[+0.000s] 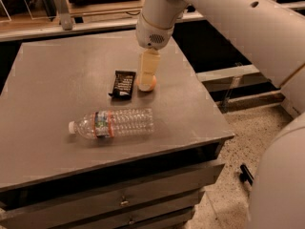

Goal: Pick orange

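Observation:
The orange (148,86) is a small round fruit on the grey table (52,80), just right of a dark snack bar (123,83). My gripper (148,74) hangs from the white arm and points down at a tilt. Its cream-coloured tip is right at the orange and covers the fruit's upper part. Only the lower half of the orange shows below it. The orange rests on the table top.
A clear plastic water bottle (114,123) lies on its side in front of the snack bar. The table's right edge is close to the orange, with speckled floor (238,185) beyond. Shelving and a counter run along the back.

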Motion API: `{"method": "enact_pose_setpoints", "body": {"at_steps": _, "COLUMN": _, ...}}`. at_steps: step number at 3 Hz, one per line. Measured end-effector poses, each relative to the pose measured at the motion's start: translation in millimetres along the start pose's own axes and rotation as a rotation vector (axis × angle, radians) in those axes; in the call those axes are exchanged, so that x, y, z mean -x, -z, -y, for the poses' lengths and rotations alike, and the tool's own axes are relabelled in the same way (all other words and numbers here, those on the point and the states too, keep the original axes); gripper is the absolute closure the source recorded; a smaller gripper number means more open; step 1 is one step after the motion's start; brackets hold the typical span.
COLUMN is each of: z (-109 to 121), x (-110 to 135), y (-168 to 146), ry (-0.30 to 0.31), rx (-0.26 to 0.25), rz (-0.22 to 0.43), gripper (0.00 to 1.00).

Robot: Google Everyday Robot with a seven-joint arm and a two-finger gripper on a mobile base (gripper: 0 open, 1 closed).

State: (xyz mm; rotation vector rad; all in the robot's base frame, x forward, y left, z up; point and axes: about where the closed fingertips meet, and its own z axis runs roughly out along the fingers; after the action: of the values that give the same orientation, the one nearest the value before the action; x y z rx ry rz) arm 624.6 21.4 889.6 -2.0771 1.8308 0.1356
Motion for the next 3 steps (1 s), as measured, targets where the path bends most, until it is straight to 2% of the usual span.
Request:
{"method": "enact_pose_setpoints", "body": {"at_steps": 1, "z": -1.2, "x": -15.1, "y": -11.5, "ry": -0.028, "rx": 0.001, "rz": -0.024, "gripper": 0.00}}
{"method": "enact_pose_setpoints", "body": {"at_steps": 2, "z": -7.4, "x": -20.5, "y": -24.6, "ry": -0.030, "rx": 0.010, "rz": -0.065, "gripper": 0.00}}
{"method": "enact_pose_setpoints", "body": {"at_steps": 3, "z": -9.3, "x": -22.1, "y": -28.0, "ry": -0.029, "rx": 0.015, "rz": -0.074, "gripper": 0.00}}
